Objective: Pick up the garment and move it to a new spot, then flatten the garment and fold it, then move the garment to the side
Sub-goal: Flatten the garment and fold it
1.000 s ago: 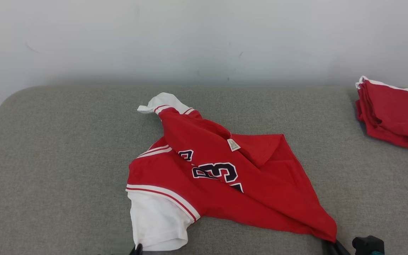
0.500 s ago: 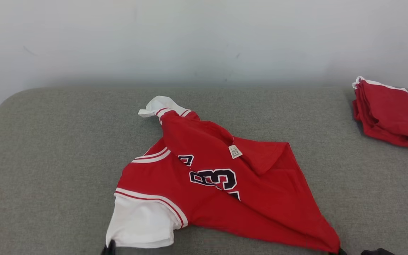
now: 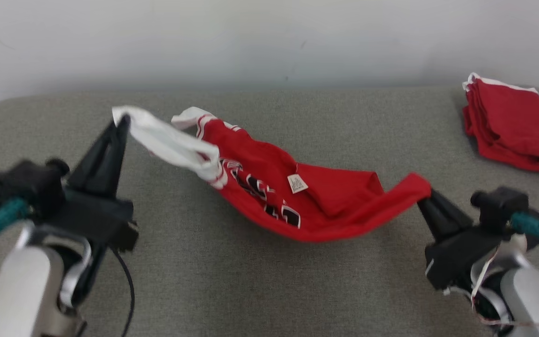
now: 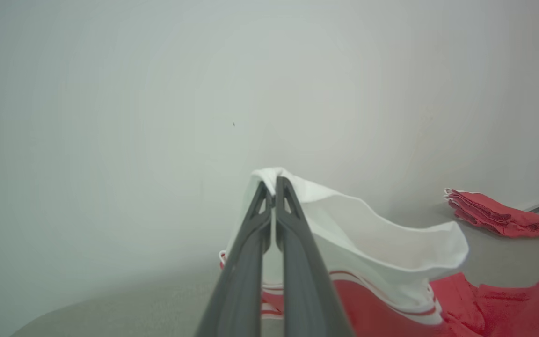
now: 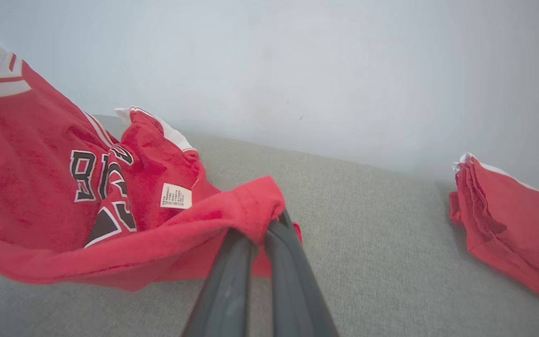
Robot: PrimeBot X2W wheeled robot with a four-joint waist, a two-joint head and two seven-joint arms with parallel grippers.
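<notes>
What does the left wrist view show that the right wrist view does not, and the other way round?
The left wrist view gives the left gripper, jaws shut on the rim of the white sleeve, whose cuff hangs open. The right wrist view gives the right gripper, jaws shut on a red corner of the garment, plus the dark printed number and the white label. Both share the garment's red cloth, the folded red pile, the grey surface and the pale wall.

Numerals on jersey (image 3: 339, 206) half-hidden in folds; label (image 3: 297, 183) print illegible.
</notes>
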